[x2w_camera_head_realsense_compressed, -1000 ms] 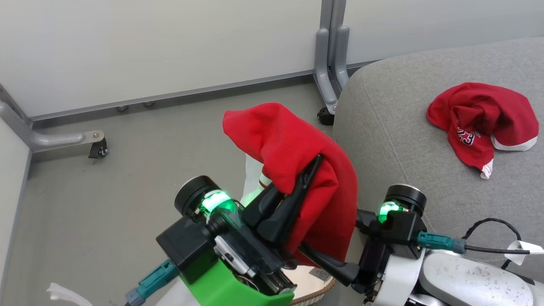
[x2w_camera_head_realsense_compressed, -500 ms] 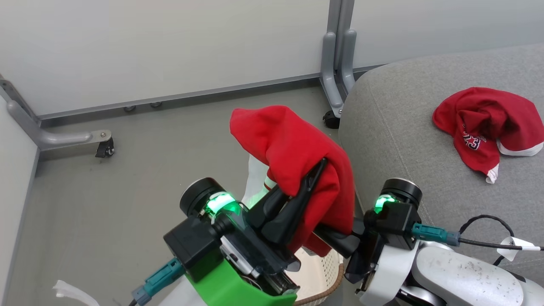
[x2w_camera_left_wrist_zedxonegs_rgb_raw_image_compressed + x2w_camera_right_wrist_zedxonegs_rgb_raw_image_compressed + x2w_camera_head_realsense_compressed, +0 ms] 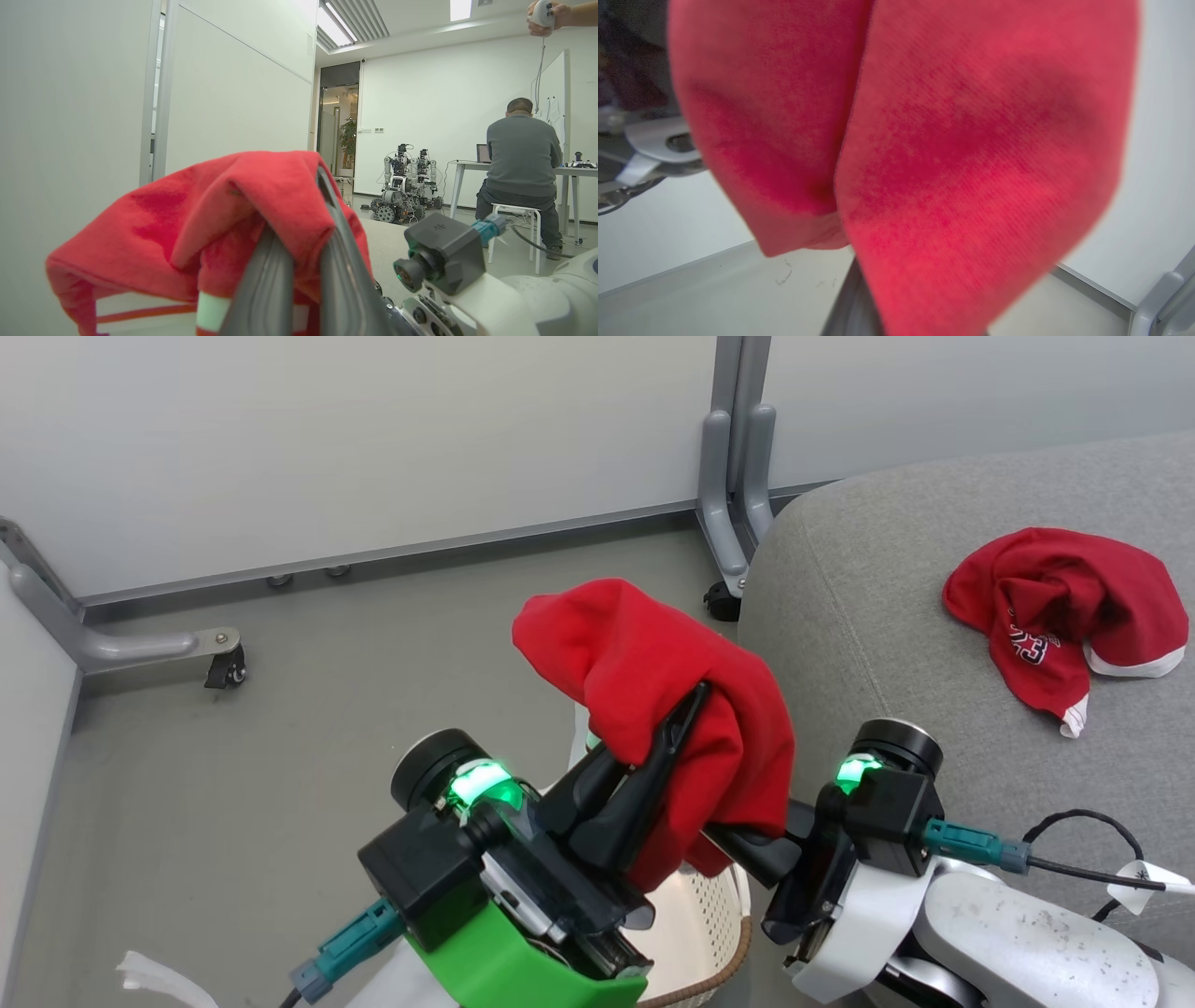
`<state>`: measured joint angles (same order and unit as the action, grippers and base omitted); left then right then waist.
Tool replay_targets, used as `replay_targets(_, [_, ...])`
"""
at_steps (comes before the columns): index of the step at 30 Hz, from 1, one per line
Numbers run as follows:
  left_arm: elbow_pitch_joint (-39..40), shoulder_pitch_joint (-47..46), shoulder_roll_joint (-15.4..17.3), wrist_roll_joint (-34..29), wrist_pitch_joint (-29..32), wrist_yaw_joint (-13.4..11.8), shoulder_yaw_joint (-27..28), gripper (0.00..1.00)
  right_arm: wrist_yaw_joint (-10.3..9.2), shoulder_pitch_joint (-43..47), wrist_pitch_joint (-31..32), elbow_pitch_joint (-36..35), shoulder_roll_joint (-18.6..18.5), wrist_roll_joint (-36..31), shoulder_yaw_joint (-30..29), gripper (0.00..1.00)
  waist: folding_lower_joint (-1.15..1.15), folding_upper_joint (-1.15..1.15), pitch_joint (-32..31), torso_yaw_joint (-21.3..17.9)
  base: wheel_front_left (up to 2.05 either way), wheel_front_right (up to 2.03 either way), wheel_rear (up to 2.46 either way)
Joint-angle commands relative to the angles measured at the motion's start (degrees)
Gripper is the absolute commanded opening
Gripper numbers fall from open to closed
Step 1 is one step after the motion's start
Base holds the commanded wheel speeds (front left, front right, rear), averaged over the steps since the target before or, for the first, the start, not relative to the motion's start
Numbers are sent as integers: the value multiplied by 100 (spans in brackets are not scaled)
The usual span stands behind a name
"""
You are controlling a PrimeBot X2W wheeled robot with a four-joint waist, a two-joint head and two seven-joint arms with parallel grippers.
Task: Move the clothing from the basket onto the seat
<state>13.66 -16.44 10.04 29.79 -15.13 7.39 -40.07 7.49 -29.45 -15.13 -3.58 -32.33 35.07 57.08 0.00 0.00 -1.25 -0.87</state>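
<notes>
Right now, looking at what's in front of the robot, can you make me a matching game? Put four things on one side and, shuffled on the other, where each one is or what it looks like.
Things:
1. numbered garment
2. plain garment
3. basket
4. seat

Descriptions:
A. grey, at the right
B. cream-white, low down under the lifted cloth
C. lifted in the air
D. lying crumpled on the seat

Pairs: 1-D, 2-C, 3-B, 4-A

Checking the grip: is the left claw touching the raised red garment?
Touching. The left wrist view shows the left claw shut, pinching the red garment.
</notes>
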Motion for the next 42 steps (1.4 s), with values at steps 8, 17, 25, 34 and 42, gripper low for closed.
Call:
replay_targets(8, [-45, 56, 37, -30, -1, 17, 23, 0, 0, 260, -2, -86, 71, -68, -231, 0, 0, 0, -7, -2, 0, 0, 0])
replay_targets(17, [-327, 136, 43, -184, 2, 17, 194, 100, 0, 632, -2, -238, 319, -60, -996, 0, 0, 0, -31, 15, 0, 0, 0])
replay_targets(25, [-551, 414, 146, -289, 2, 17, 588, 100, 0, 1141, -2, -352, 564, -314, -1941, 0, 0, 0, -69, 60, 0, 0, 0])
replay_targets(34, [-982, 962, 251, -514, 2, 17, 1262, 100, 0, 1673, -2, -384, 810, -837, -2857, 0, 0, 0, -151, 171, 0, 0, 0])
replay_targets(42, [-1318, 1565, 7, -780, 2, 17, 2161, 100, 0, 2124, -2, -415, 1017, -1145, -3566, 0, 0, 0, -227, 322, 0, 0, 0])
